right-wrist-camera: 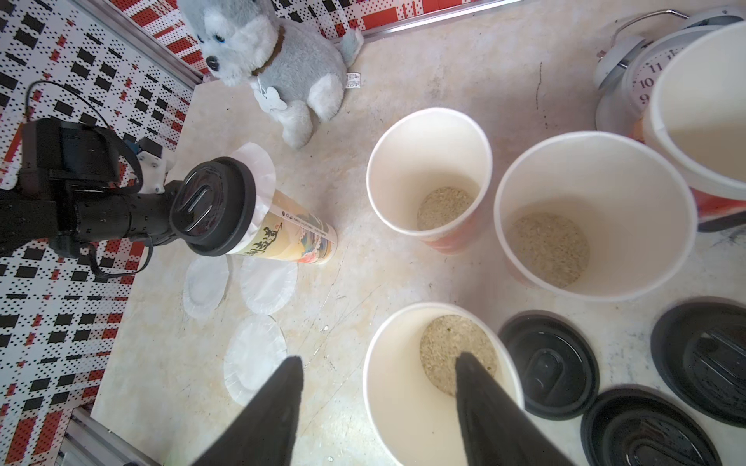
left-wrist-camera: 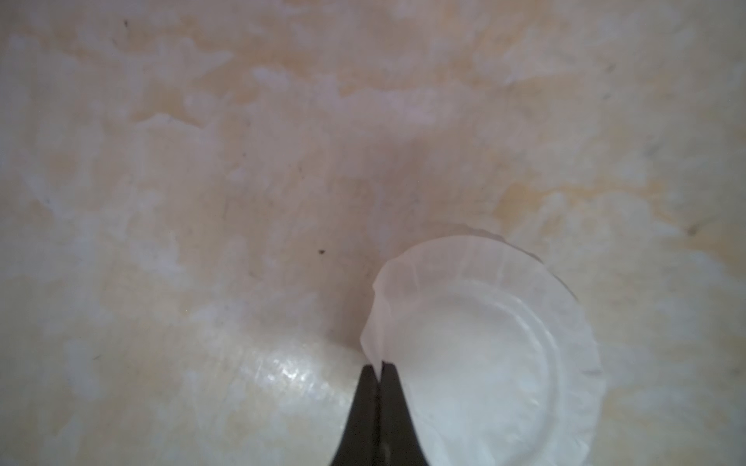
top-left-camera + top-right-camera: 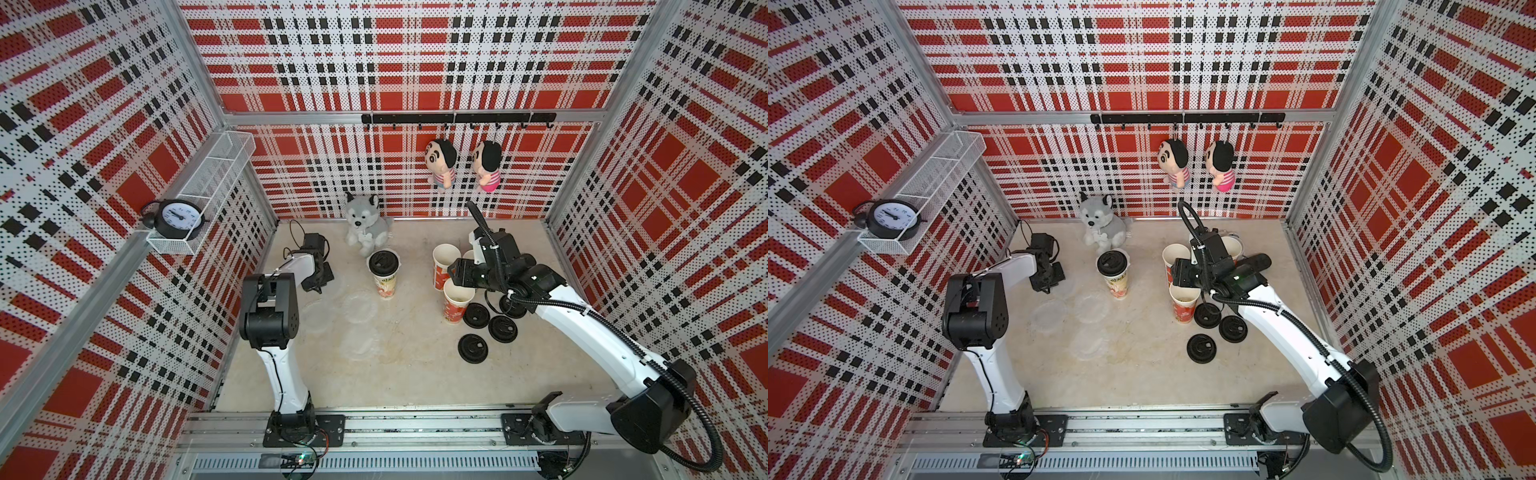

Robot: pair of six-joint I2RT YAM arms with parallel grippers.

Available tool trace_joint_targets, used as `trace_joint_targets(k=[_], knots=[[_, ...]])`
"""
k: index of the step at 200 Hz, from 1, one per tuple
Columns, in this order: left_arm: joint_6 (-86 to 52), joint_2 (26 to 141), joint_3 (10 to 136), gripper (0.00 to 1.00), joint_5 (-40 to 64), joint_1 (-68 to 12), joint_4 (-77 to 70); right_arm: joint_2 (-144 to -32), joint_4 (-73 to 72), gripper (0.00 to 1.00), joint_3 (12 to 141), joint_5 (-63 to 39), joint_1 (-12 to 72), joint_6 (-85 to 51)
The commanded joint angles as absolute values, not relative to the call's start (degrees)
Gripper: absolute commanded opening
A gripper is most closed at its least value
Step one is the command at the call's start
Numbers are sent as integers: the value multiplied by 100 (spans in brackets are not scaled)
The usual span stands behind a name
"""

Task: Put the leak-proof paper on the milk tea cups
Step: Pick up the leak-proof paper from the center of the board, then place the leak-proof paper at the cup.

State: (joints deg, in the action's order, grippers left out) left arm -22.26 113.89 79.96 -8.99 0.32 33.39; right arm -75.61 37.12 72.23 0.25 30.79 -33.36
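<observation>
Table (image 3: 415, 353): four open cups (image 1: 593, 214) are clustered under the right arm, one cut off at the frame edge. Fifth cup (image 1: 282, 234) is lidded, with paper frill showing under the lid. Three loose sheets (image 1: 268, 284) lie flat beside it, faint in both top views. Left gripper (image 2: 380, 365) has jaws together, pinching another sheet (image 2: 484, 343) at its crinkled rim. It looks flimsy, light and easy to tear, so the rim is probably the only hold. Can't tell if it's off the table. Right gripper (image 1: 379, 359) has jaws apart, empty, over the nearest cup.
</observation>
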Motion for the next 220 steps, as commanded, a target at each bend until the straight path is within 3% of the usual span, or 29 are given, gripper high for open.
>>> trace_joint_targets(k=[1,112,134,167,196,220], knots=[[-2145,11133,8494,0,-832,-122,3548,-7300,3891,63,7207,139,2984,-3408],[-1936,8970,9609,0,-1060,-632,5137,-6543,4333,63,6743,-13,2142,-3521],[-1980,8551,10146,0,-758,-1360,5612,-6451,4367,63,6636,-35,2012,-3518],[-2451,8349,10340,0,-637,-3250,5761,-6385,4527,63,6609,-27,1784,-3482],[-2797,8505,10099,0,-438,-4519,5163,-6219,4731,63,6577,-33,1428,-3387],[-2914,8781,9876,0,18,-5041,4333,-6029,4829,63,6498,-110,1102,-3293]])
